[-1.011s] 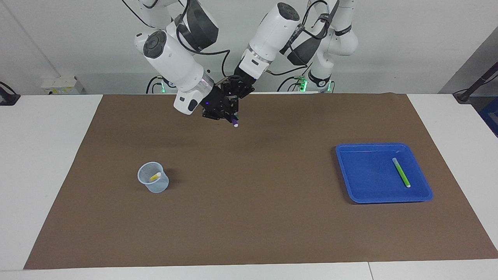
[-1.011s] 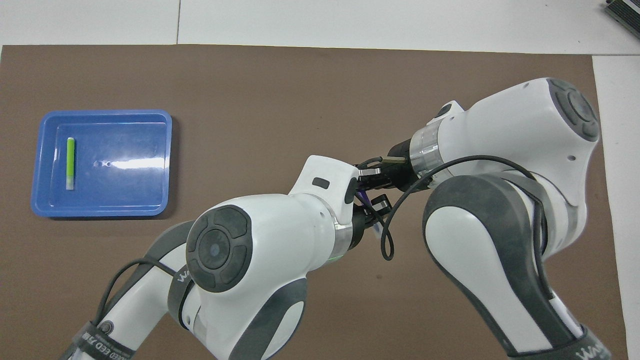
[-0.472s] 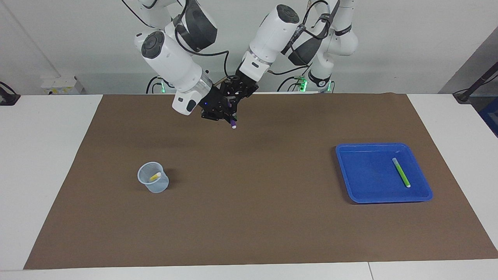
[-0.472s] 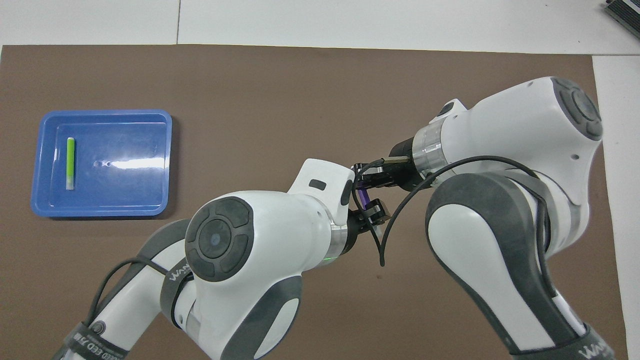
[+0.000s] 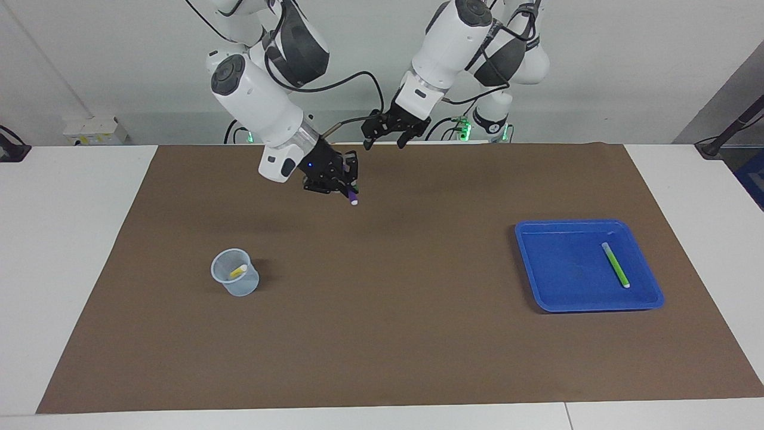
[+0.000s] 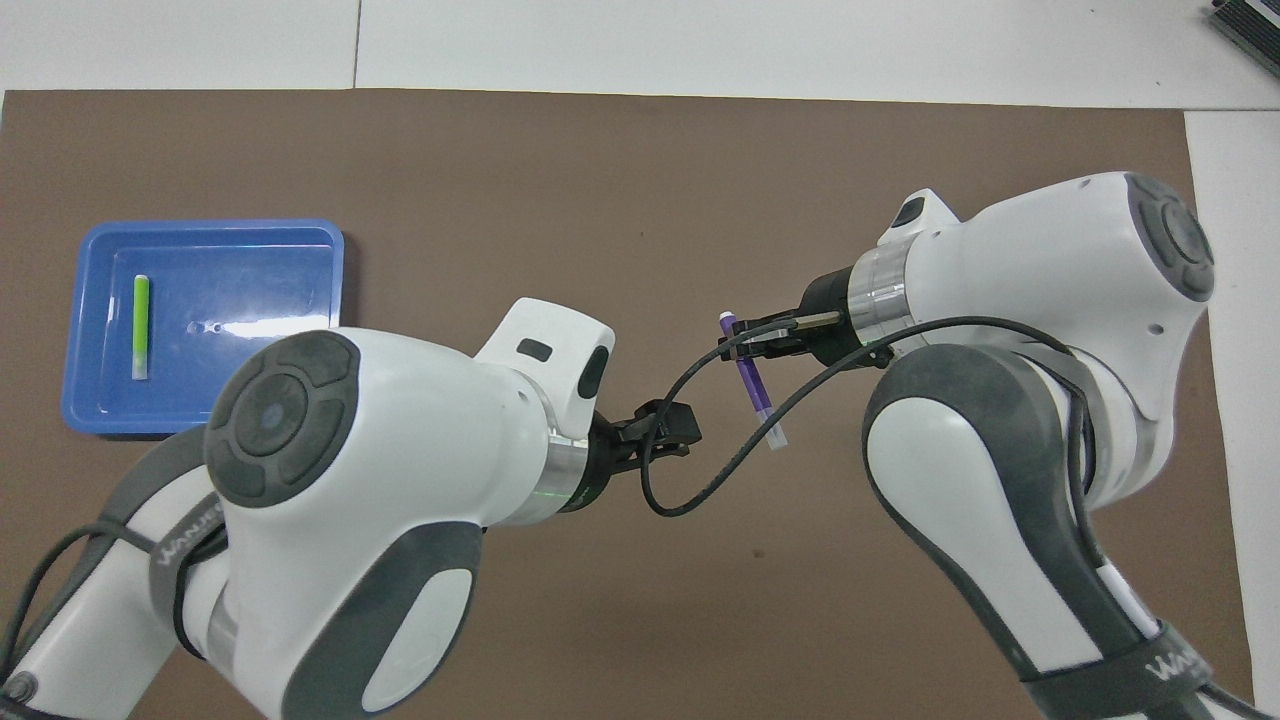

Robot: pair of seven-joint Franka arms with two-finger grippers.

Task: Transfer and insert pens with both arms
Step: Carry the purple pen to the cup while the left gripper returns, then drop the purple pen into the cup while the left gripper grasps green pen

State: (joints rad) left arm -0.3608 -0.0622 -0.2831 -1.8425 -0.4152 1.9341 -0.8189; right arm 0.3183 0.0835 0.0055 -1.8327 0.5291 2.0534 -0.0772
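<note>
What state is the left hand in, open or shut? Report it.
Open. The left hand hangs with its fingers spread and nothing between them, clear of the purple pen, which the right hand grips.

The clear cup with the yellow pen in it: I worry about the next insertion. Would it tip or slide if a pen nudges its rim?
Probably somewhat. The clear cup looks thin-walled and light, standing loose on the brown mat, so a sideways nudge may shift it. The yellow pen leaning inside adds little weight. Lowering the purple pen, held by the right gripper, straight down seems safer.
</note>
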